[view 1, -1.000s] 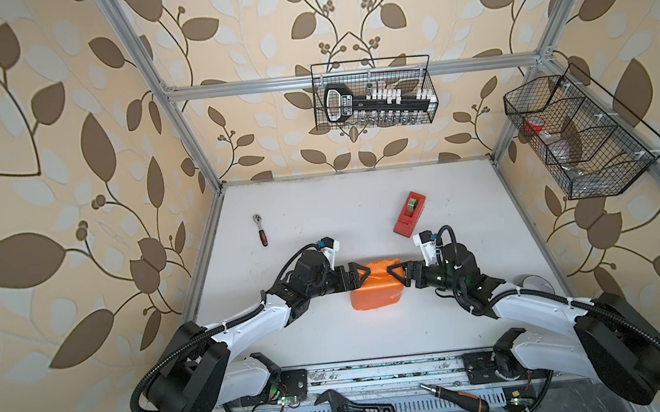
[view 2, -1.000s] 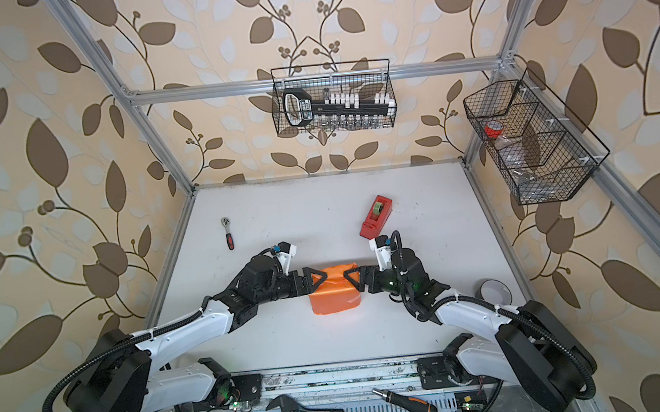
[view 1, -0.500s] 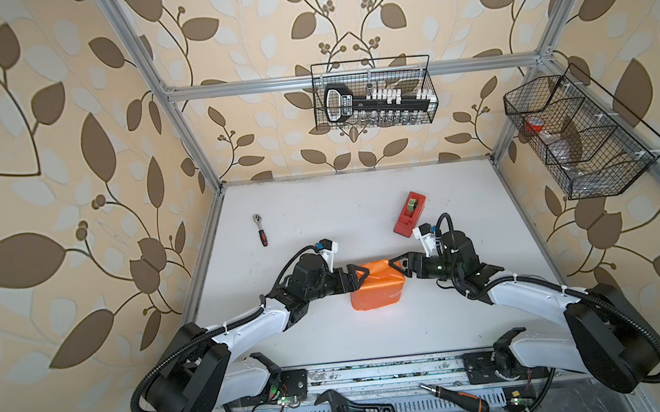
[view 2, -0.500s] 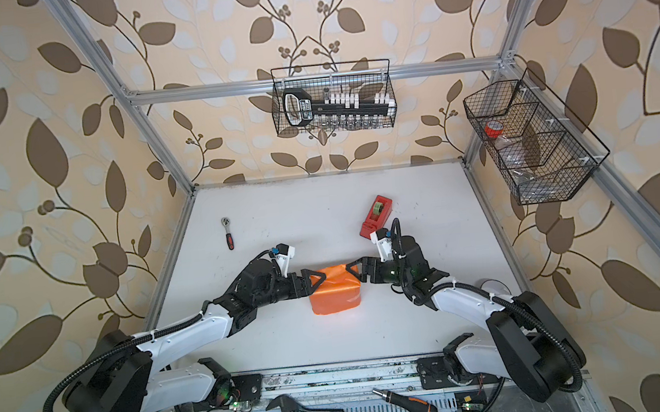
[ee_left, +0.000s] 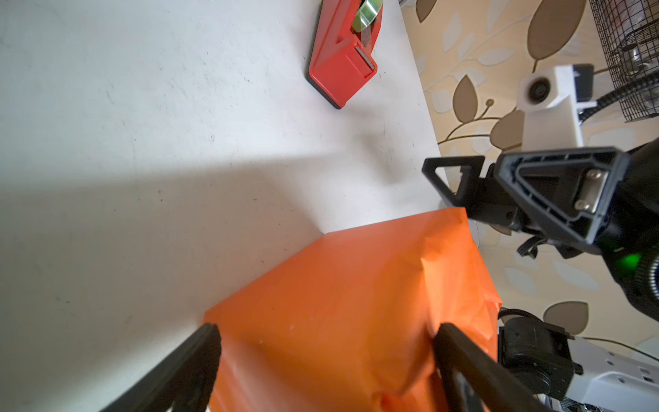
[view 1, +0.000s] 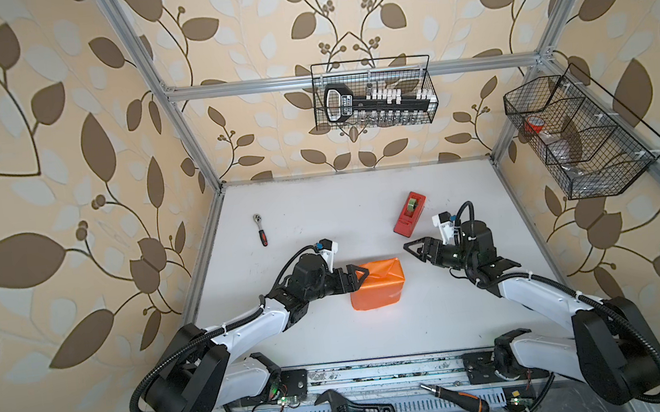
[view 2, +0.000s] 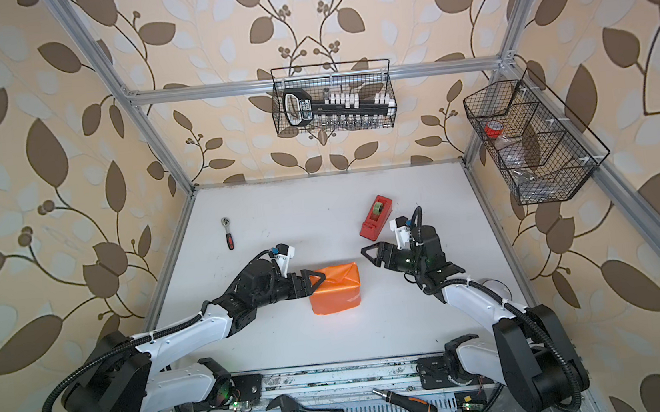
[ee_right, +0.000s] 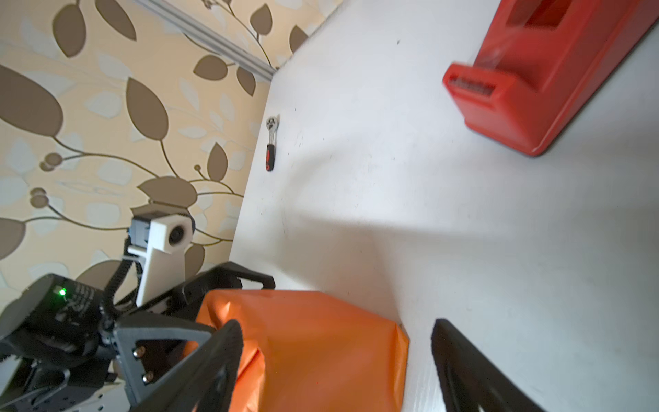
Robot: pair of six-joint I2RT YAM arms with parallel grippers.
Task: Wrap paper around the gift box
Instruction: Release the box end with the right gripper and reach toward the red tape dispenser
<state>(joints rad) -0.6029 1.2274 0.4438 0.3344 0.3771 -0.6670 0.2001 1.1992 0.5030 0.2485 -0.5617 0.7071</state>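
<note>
On the white surface (view 1: pixel 319 199), midway between its side edges, the paper (view 1: pixel 377 283) is closed around the hidden gift box, 1 end flanked by the parted left end effector (view 1: pixel 363 278), the right end effector (view 1: pixel 413 251) parted and clear; folds should probably be pinned flat before taping.

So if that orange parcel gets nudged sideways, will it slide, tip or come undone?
Probably slides: the parcel rests flat on the smooth white table and its paper looks glossy. Tipping seems unlikely, given its broad base. The creased end folds look loose, so a push there might reopen them.
</note>
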